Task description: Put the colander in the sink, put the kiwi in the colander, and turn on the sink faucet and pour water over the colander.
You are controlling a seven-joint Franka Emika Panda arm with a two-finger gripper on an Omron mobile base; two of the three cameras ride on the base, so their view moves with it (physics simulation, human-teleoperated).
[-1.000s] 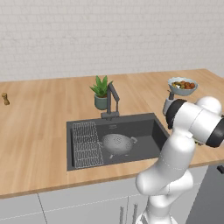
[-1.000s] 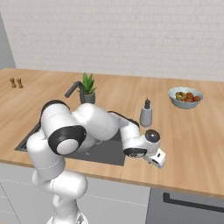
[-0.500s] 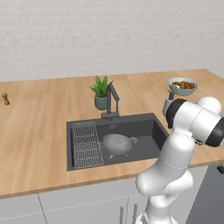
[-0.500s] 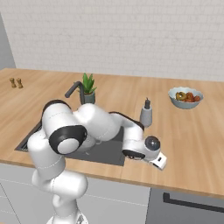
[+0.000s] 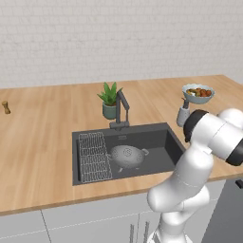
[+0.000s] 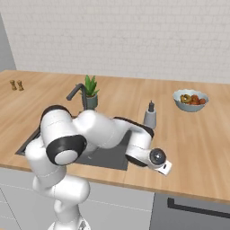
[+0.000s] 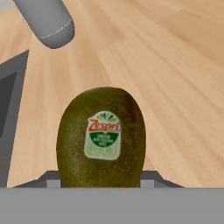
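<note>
Hand view puts the kiwi [image 7: 101, 138] dead centre, an olive-brown, finely fuzzy oval standing on end with a white, green and red sticker on its face; its base sits low between the gripper [image 7: 101, 180] tips, which are barely visible at its foot, so whether they clamp it or merely flank it cannot be told. Behind it runs the counter [image 7: 175, 78], pale wood with long straight grain, and at 11 o'clock lies a smooth grey cylindrical bottle [image 7: 46, 19]. At 9 o'clock a dark matte edge of the sink [image 7: 8, 105] cuts in. From the left base view, the sink [image 5: 156, 142] is a charcoal rectangular basin holding a wire grid rack [image 5: 93, 156] at its left and the colander [image 5: 127, 156], a round perforated grey metal bowl with loop handles, at its middle. The sink faucet [image 5: 121, 110], slim and angular, stands at the basin's 12 o'clock beside a spiky green potted plant [image 5: 110, 99]. In the right base view the white arm folds low across the counter front, wrist turned toward 4 o'clock, near the counter edge. A pale blue-grey fruit bowl [image 6: 191, 99] sits well apart.
</note>
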